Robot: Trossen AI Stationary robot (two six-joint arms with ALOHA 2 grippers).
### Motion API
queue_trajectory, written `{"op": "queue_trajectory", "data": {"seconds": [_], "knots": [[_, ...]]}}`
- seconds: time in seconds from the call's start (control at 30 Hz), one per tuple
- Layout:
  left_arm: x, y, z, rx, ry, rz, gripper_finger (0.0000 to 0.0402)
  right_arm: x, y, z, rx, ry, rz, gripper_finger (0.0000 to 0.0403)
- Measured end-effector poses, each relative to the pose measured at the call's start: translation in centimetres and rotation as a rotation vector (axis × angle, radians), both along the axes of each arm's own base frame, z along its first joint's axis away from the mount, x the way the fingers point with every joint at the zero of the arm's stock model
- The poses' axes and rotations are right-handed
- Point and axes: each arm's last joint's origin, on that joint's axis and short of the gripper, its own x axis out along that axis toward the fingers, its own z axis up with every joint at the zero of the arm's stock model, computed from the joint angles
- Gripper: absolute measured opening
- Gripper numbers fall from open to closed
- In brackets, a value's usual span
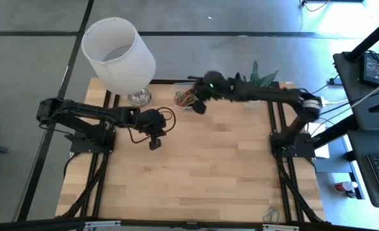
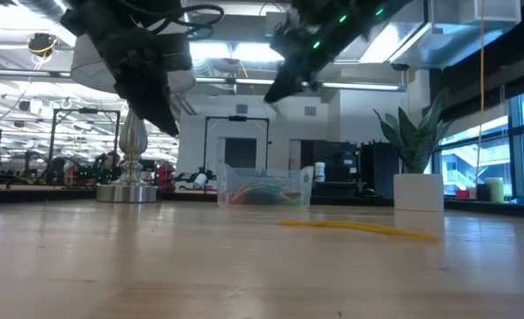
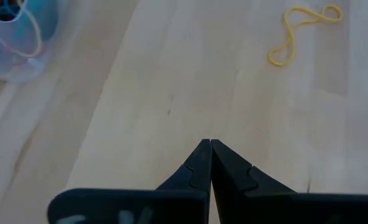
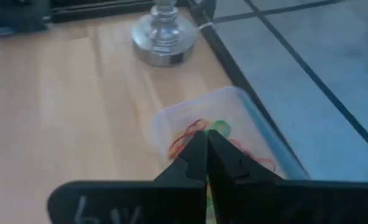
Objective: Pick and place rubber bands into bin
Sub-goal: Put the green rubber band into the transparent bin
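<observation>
Item: yellow rubber band [image 3: 303,32], loose on desk [image 1: 208,173], long axis across, right of bin [image 2: 263,187]. My right hand [image 4: 206,138] above bin, shut, empty. My left hand [image 3: 210,144] shut, empty, nearer band.

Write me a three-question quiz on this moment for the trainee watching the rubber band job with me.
1. True or false: the right gripper hangs above the bin with its fingers shut.
2. What colour is the rubber band lying loose on the table?
   A. yellow  B. black  C. green
3. Fill in: the left gripper is ____ and holds nothing.

Key:
1. True
2. A
3. shut
</observation>
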Motion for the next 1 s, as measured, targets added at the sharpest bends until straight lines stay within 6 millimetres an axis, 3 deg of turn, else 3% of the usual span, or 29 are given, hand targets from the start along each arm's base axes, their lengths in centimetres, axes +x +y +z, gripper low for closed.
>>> {"op": "queue_trajectory", "data": {"seconds": [0.2, 0.33, 0.57, 1.0], "knots": [[0.1, 0.3, 0.1, -0.029, -0.012, 0.048, 0.0002, 3.0, -5.7, -3.2, 0.043, 0.054, -0.052, 0.0003], [0.1, 0.3, 0.1, -0.041, -0.021, 0.079, 0.0003, 4.0, -7.7, -5.7, 0.079, 0.104, -0.080, 0.0019], [0.1, 0.1, 0.1, -0.025, -0.023, 0.139, 0.0001, 3.5, -8.6, -8.5, 0.209, 0.199, -0.134, 0.0061], [0.2, -0.3, 0.1, -0.072, -0.028, 0.139, 0.0003, 2.3, -8.1, -8.4, 0.311, 0.281, -0.178, 0.0171]]}}
